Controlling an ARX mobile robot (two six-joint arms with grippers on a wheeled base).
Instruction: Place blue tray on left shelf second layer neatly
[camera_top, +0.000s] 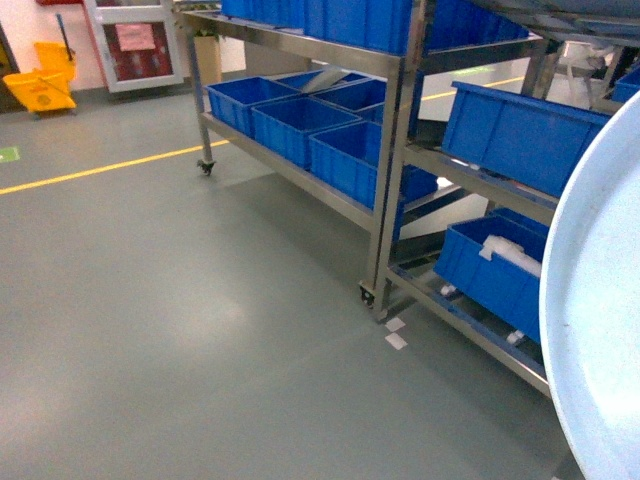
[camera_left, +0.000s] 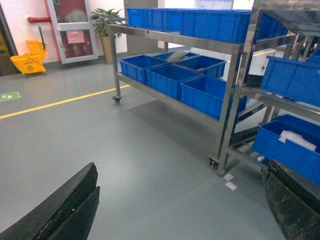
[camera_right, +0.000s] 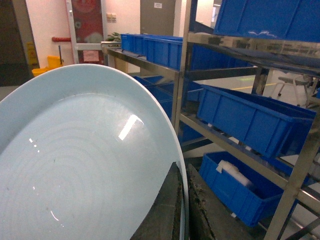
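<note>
The pale blue tray (camera_top: 600, 330) stands on edge at the right border of the head view and fills the left of the right wrist view (camera_right: 75, 165). My right gripper (camera_right: 184, 200) is shut on its rim, one finger on each face. The left shelf (camera_top: 392, 150) is the steel rack ahead, with dark blue crates (camera_top: 300, 125) on its lower tier and more on top. It also shows in the left wrist view (camera_left: 234, 85). My left gripper (camera_left: 180, 205) hangs open over bare floor with nothing between its fingers. Neither gripper shows in the head view.
A second steel rack (camera_top: 480, 180) with tilted blue crates (camera_top: 520, 135) stands right of the left shelf, close to the tray. White tape marks (camera_top: 396, 333) lie by the caster. A yellow floor line (camera_top: 100, 168), a yellow mop bucket (camera_top: 45, 85) and a plant (camera_left: 105, 20) are farther left.
</note>
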